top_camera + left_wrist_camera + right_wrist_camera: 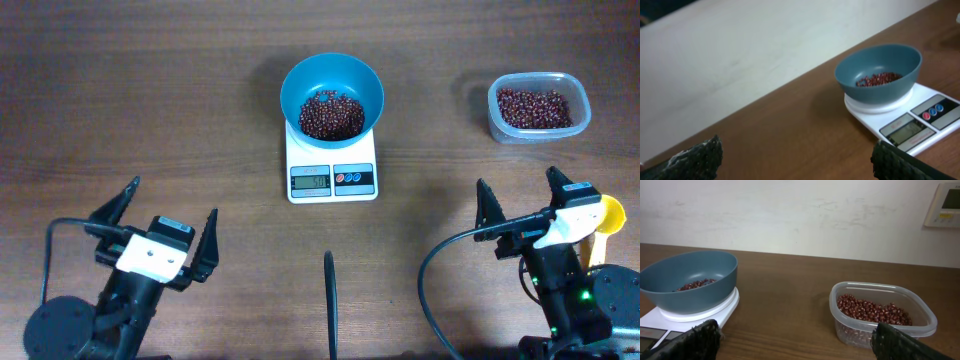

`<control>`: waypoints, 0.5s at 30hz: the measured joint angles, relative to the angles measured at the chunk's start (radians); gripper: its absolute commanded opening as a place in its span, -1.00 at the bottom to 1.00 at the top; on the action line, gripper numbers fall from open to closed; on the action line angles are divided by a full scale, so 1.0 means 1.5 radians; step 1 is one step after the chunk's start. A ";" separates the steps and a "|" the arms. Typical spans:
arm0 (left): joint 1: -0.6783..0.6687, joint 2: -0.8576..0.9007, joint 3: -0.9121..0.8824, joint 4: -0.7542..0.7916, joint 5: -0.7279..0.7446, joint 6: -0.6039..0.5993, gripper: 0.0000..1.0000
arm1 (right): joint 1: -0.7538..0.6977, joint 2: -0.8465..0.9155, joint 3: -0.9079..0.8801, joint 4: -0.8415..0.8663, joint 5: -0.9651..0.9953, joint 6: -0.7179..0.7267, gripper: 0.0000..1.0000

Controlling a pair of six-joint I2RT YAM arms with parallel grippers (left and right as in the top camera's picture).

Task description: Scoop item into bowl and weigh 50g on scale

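The teal-blue bowl (331,85) stands on the white scale (331,172), with a heap of red-brown beans (331,115) inside it. The bowl also shows in the left wrist view (878,72) and the right wrist view (687,280), both on the scale (905,120) (700,312). The scale's display shows digits I cannot read surely. My left gripper (168,225) is open and empty, near the table's front left. My right gripper (518,195) is open and empty, front right, well short of the scale and bowl.
A clear plastic tub (538,107) of more beans stands at the back right; it also shows in the right wrist view (881,314). A yellow scoop (606,215) sits beside the right arm. A black cable (330,300) lies at the front centre.
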 measured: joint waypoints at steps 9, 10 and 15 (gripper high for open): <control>0.000 0.000 -0.025 0.097 -0.104 -0.081 0.97 | 0.000 0.000 0.000 0.000 0.000 0.000 0.97; 0.000 0.000 -0.029 0.105 -0.108 -0.082 0.98 | 0.000 0.000 0.000 0.000 0.000 0.000 0.98; 0.000 -0.003 -0.089 0.215 -0.116 -0.086 0.98 | 0.000 0.000 0.000 0.000 0.000 0.000 0.97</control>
